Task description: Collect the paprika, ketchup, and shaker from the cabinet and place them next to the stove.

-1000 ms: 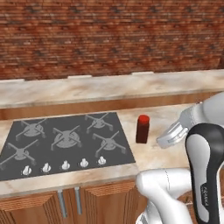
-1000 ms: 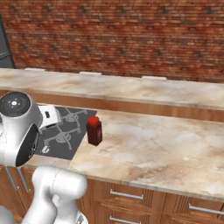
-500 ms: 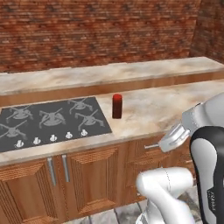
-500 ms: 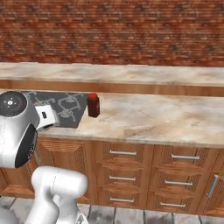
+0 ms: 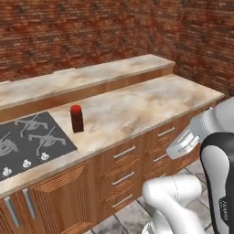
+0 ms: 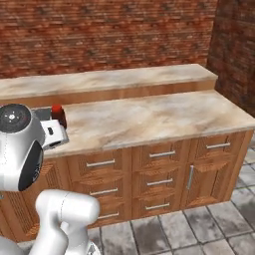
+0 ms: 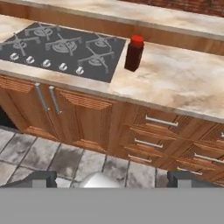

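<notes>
Standing upright, paprika [image 5: 77, 118] [image 6: 58, 114] [image 7: 134, 53] just beside stove [image 5: 27, 139] [image 7: 61, 48], left of centre in left base view, on counter [image 5: 137, 107]. Hanging spread and empty, gripper [image 7: 113, 180] at hand view's bottom, well apart from jar.

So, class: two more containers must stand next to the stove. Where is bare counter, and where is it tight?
Free: the marble counter right of the paprika, up to the raised ledge. Tight: the narrow strip between paprika and stove.
</notes>
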